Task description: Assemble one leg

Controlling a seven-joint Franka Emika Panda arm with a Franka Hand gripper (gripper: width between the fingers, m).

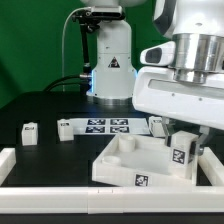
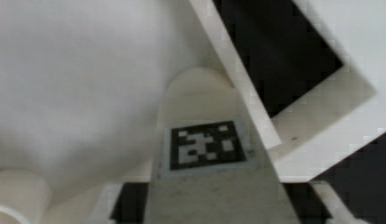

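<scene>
My gripper (image 1: 181,147) is shut on a leg (image 1: 181,156), a stubby white block with a square tag facing the camera. It holds the leg upright at the right corner of the large white tray-like piece (image 1: 120,168), inside the rim. In the wrist view the leg (image 2: 209,140) runs out from between the dark fingers (image 2: 137,200), and my gripper (image 2: 211,207) is closed on its sides. The leg's far end lies against the tray piece's inner surface (image 2: 83,80), next to its raised rim (image 2: 288,95). I cannot tell whether the leg is seated in a socket.
Two loose legs (image 1: 29,133) (image 1: 65,128) lie at the exterior view's left, and another (image 1: 157,125) behind the tray piece. The marker board (image 1: 105,125) lies at the back centre. A white border rail (image 1: 90,196) runs along the front and left. The robot base (image 1: 110,65) stands behind.
</scene>
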